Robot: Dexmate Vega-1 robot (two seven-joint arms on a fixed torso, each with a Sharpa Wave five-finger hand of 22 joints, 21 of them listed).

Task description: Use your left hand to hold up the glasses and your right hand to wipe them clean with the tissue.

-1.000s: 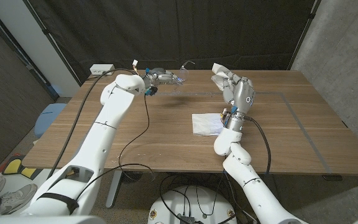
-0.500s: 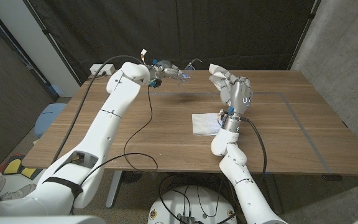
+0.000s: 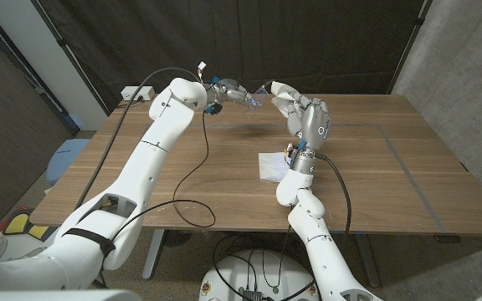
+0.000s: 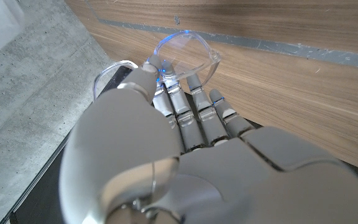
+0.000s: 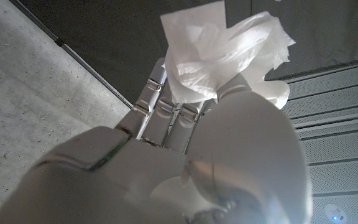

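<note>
Nearest on the wooden table [image 3: 408, 167] lies a white tissue sheet [image 3: 273, 165], flat on the boards just beside the right forearm where it rises from the near edge. Above and beyond it the right hand [image 3: 308, 117] is raised off the table with its fingers closed around a crumpled white tissue [image 3: 281, 92]; in the right wrist view the same tissue [image 5: 219, 53] bunches out past the fingertips [image 5: 160, 78] against the dark curtain. Just beside it, toward the robot's left, the left hand [image 3: 231, 90] is held up in the air over the far part of the table, fingers closed on the clear glasses [image 3: 256, 96], which stick out toward the tissue; whether tissue and glasses touch cannot be told. In the left wrist view the left hand [image 4: 185, 155] has its fingers [image 4: 197, 99] curled onto the frame of the glasses [image 4: 185, 53], one clear lens showing beyond them. Farthest back, a white power strip [image 3: 137, 94] sits at the table's far left corner before the black curtain [image 3: 224, 38].
</note>
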